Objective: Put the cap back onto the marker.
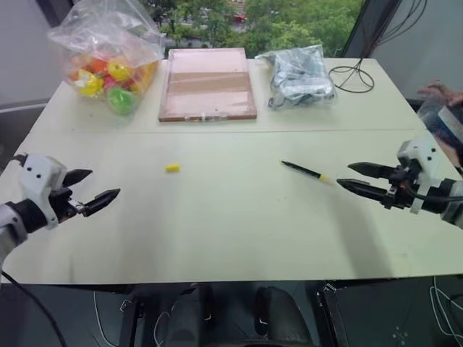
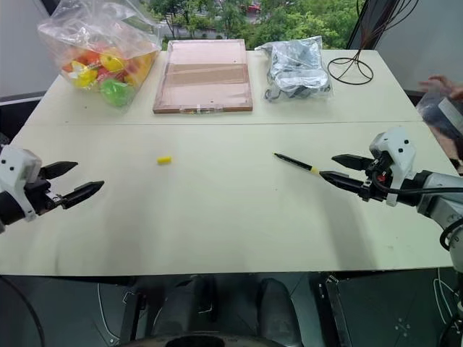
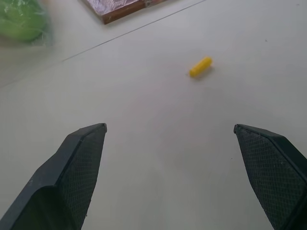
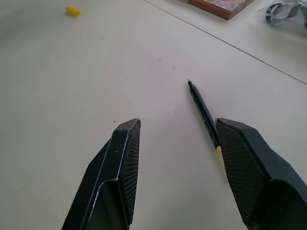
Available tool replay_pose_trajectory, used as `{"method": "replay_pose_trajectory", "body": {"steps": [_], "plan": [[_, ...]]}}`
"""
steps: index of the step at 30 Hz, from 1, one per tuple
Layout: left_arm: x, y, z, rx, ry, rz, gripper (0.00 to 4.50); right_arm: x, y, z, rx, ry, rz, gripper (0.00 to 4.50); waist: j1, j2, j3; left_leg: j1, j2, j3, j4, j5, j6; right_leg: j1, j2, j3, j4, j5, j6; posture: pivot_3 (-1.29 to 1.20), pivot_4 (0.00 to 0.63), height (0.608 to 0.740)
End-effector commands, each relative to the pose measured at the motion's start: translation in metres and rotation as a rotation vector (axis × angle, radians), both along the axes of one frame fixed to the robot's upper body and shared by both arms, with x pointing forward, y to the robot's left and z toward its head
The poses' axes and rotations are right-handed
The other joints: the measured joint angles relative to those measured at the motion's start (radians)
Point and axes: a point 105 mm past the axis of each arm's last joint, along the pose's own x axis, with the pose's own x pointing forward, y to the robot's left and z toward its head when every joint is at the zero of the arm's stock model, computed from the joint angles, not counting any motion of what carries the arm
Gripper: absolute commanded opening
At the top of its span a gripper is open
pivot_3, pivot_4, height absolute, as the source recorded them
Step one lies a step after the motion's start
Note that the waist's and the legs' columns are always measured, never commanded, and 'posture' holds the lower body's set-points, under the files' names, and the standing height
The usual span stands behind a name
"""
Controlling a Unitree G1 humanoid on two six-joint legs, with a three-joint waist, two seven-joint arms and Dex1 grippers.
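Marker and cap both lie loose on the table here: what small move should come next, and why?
Probably the right gripper should ease forward and close on the marker. Its jaws are open with the marker's banded end just at the fingertips, nothing held. The cap lies apart, ahead of the open left gripper.

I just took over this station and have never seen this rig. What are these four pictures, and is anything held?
Two pictures come from the head of a two-armed robot, looking down at a pale table. The other two look along each gripper's fingers. The left gripper and right gripper are both open, holding nothing. The yellow cap lies apart from the black marker, whose end lies beside the right gripper's fingers. At the back sit a bag of toys, a wooden tray and a bag of cables.
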Motion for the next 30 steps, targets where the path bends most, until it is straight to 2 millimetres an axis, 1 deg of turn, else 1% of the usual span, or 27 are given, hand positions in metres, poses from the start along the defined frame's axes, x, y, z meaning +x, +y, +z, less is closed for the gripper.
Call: {"method": "replay_pose_trajectory", "body": {"steps": [1,13,21,24,26,30], "plan": [[-0.001,-0.001,0.008,-0.018,-0.032,-0.016,4.45,0.001,0.008,0.008,-0.009,-0.043,0.02,2.56,0.0,0.0,0.0,0.0,0.0,0.0,0.0,0.001,0.001,0.0,0.0,0.0,0.0,0.0,0.0,0.0,0.15,0.74],[0.0,-0.004,0.003,-0.016,-0.036,-0.019,4.45,0.001,0.014,0.005,0.002,-0.052,0.017,2.56,0.001,0.0,0.0,0.0,0.0,0.001,0.0,0.001,0.002,0.0,0.0,0.0,0.0,0.0,0.0,0.0,0.15,0.74],[0.0,-0.003,0.002,-0.009,-0.033,-0.018,4.45,0.002,0.015,0.003,0.006,-0.05,0.014,2.56,0.001,0.0,0.0,0.0,0.0,0.001,0.0,0.001,0.002,0.0,0.0,0.0,0.0,0.0,0.0,0.0,0.15,0.74],[0.001,-0.002,0.005,0.0,-0.043,-0.025,4.45,0.002,0.015,0.003,0.009,-0.051,0.012,2.56,0.001,0.0,0.0,0.0,0.0,0.001,0.0,0.001,0.002,0.0,0.0,0.0,0.0,0.0,0.0,0.0,0.15,0.74],[0.006,0.0,0.008,0.021,-0.065,-0.025,4.45,0.003,0.015,0.003,0.011,-0.052,0.012,2.56,0.002,0.0,0.0,0.0,0.0,0.001,0.0,0.001,0.002,0.0,0.0,0.0,0.0,0.0,0.0,0.0,0.15,0.74],[0.013,-0.008,0.014,0.018,-0.077,-0.098,4.45,0.005,0.016,0.002,0.009,-0.055,0.015,2.56,0.004,0.0,0.0,0.0,0.0,0.001,0.0,0.001,0.002,0.0,0.0,0.0,0.0,0.0,0.0,0.0,0.15,0.74]]}}
